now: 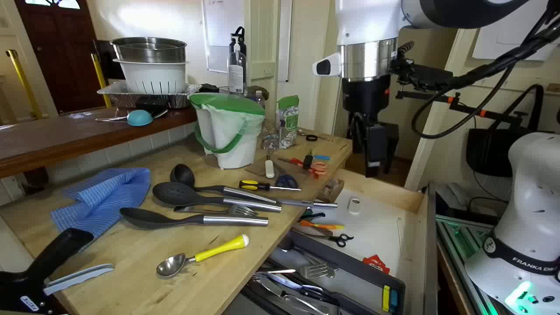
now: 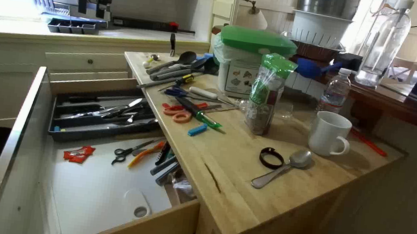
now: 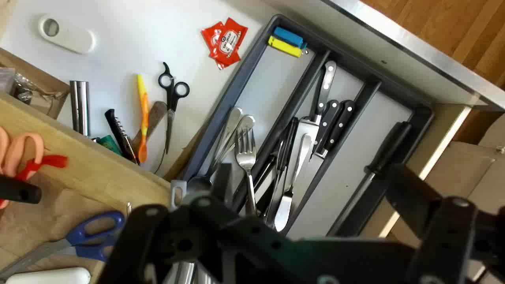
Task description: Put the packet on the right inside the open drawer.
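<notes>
The packet (image 1: 288, 122) is a whitish-green pouch with a dark print. It stands upright on the wooden counter beside the white bucket; it also shows in an exterior view (image 2: 269, 94), in front of the bucket. It is out of view in the wrist view. The open drawer (image 1: 385, 227) is pulled out from the counter, also seen in an exterior view (image 2: 103, 195) and the wrist view (image 3: 118, 51). My gripper (image 1: 379, 169) hangs above the drawer, apart from the packet. In the wrist view its fingers (image 3: 313, 185) are wide apart with nothing between them.
A dark cutlery tray (image 3: 229, 90) with knives and forks lies in the drawer, with red sachets (image 3: 227, 43) and scissors (image 3: 171, 90) beside it. Utensils, a green-lidded bucket (image 1: 229, 131), a mug (image 2: 327, 133) and a plastic bottle (image 2: 334, 92) stand or lie on the counter.
</notes>
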Robot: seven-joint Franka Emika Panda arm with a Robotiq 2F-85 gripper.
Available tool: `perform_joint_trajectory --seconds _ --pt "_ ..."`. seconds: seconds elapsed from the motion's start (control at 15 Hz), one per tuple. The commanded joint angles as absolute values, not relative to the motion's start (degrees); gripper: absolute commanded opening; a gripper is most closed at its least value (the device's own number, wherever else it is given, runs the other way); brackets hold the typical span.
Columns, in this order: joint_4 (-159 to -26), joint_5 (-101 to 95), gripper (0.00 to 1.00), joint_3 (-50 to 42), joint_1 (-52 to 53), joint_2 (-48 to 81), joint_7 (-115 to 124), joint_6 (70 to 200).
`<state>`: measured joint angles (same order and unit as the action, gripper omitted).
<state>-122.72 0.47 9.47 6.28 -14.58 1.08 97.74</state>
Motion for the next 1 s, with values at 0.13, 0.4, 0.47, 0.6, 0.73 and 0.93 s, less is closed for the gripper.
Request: perform_joint_trajectory --seconds 0.13,0.4,0.47,0.6,0.73,0.93 --pt "-122.6 0.4 1.0 9.0 6.8 -14.5 1.2 97.6" --pt "-122.8 0.5 1.0 8.5 6.6 -15.1 0.2 100.3" --pt "-122.0 -0.6 1.0 7.9 5.9 -15.2 0.3 101.3" --pt "-120.0 -2.2 1.0 5.5 4.7 -15.9 -4.3 102.5" --pt "-117.3 -3.1 1.0 2.6 3.7 -16.2 -10.7 101.9" --pt "-109.0 -4.1 1.0 -2.5 1.9 -14.2 -23.4 97.3"
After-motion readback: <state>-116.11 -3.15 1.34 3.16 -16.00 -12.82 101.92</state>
